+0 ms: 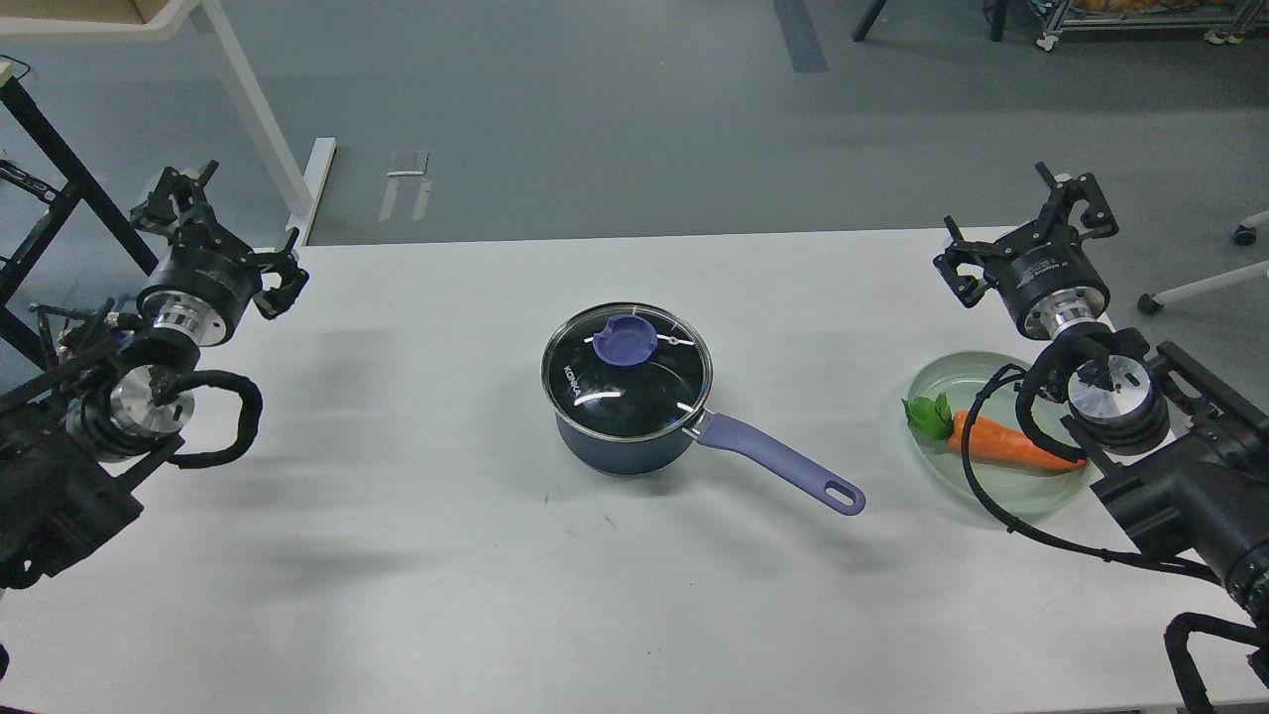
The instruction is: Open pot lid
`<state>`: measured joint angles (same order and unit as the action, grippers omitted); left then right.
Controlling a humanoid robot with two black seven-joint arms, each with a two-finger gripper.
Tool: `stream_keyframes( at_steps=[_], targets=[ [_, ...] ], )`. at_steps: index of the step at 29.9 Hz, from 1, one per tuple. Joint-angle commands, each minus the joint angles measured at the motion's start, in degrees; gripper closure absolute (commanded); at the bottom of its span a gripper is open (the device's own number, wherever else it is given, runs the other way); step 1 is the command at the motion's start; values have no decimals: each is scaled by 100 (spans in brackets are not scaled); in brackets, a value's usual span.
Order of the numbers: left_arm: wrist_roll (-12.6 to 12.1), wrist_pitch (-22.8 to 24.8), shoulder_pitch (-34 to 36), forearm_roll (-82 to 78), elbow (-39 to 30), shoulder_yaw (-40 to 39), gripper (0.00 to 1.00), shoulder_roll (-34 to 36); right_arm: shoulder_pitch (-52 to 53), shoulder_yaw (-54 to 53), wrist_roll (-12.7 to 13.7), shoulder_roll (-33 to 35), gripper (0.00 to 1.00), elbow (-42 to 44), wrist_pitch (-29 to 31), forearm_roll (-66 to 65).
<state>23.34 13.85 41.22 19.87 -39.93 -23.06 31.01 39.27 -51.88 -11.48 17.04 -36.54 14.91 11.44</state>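
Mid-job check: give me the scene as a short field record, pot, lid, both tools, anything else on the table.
pot: navy saucepan mid-table, handle pointing toward the right arm's side and the near edge
lid: glass lid seated on the pot, knob untouched
left tool: open, empty, raised at the far left table edge
right tool: open, empty, raised beyond the plate
other: carrot on a pale green plate
surface: white table
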Motion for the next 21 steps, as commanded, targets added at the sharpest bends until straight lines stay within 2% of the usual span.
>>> stream_keyframes(
  at_steps=[1, 5, 9, 18, 21],
  targets=[
    [4, 38, -35, -9, -15, 3, 1, 10, 81, 38, -12, -8, 0, 6, -6, -2],
    [-5, -32, -26, -9, -15, -6, 1, 10, 107, 55, -12, 1, 0, -11, 12, -2],
    [-5, -58, -18, 0, -6, -14, 1, 2, 239, 511, -21, 141, 0, -108, 30, -10],
    [-92, 38, 44, 8, -6, -32, 1, 168, 1687, 2715, -30, 1152, 0, -459, 74, -45],
    [-101, 91, 53, 0, -6, -23, 1, 204, 2303, 3585, -39, 1450, 0, -827, 74, -500]
  ],
)
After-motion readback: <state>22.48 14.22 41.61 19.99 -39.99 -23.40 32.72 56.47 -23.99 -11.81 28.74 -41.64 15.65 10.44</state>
